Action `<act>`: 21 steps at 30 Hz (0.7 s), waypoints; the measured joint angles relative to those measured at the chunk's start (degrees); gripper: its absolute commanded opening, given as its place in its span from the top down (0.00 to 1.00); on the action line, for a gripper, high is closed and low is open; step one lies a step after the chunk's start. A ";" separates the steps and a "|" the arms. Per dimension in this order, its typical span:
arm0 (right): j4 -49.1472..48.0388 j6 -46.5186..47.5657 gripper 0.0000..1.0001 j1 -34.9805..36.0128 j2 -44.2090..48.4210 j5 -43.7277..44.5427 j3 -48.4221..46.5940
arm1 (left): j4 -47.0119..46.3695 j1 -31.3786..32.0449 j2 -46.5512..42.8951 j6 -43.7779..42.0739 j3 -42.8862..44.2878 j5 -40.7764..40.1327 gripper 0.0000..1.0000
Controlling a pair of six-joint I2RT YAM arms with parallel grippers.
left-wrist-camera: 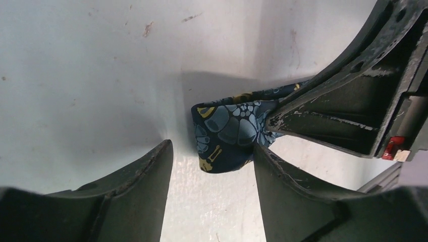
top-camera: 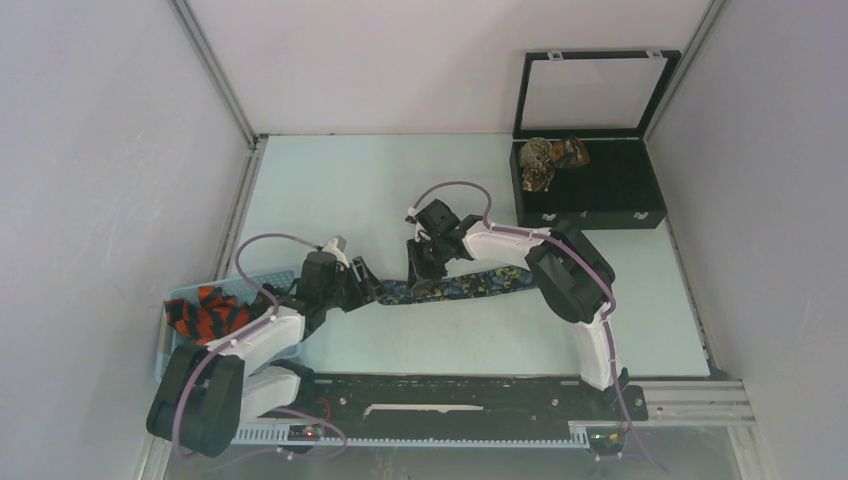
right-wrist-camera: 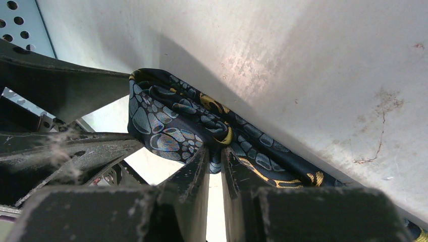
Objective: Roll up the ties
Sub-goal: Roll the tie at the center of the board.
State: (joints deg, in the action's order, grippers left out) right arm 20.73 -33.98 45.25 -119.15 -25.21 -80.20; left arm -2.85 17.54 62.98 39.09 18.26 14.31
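Right gripper (right-wrist-camera: 214,151) fingers clamp the dark navy patterned fabric necktie (right-wrist-camera: 171,116) on the pale worktop (top-camera: 350,180); left gripper (left-wrist-camera: 212,151) fingers stand wide, straddling its folded end.

No legible text, label, brand, number or sign on any surface.

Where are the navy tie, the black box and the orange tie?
navy tie (top-camera: 470,285), top view, middle of its flat stretch
black box (top-camera: 620,212), top view, front wall
orange tie (top-camera: 205,312), top view, bunched middle
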 measured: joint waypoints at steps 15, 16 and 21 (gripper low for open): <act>0.00 -0.02 0.85 0.04 -0.11 -0.02 0.00 | -12.26 -1.40 6.34 5.88 -2.75 5.95 0.62; 0.00 -0.02 0.85 0.04 -0.11 0.00 0.00 | -12.72 -1.44 6.60 6.01 -2.89 6.01 0.66; -0.09 -0.04 0.83 0.11 -0.11 0.00 0.00 | -14.95 -1.55 7.21 6.45 -3.56 6.99 0.90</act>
State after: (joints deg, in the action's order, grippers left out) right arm 20.64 -34.02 45.36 -119.26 -25.21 -80.20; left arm -17.80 15.99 70.19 45.54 14.70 21.30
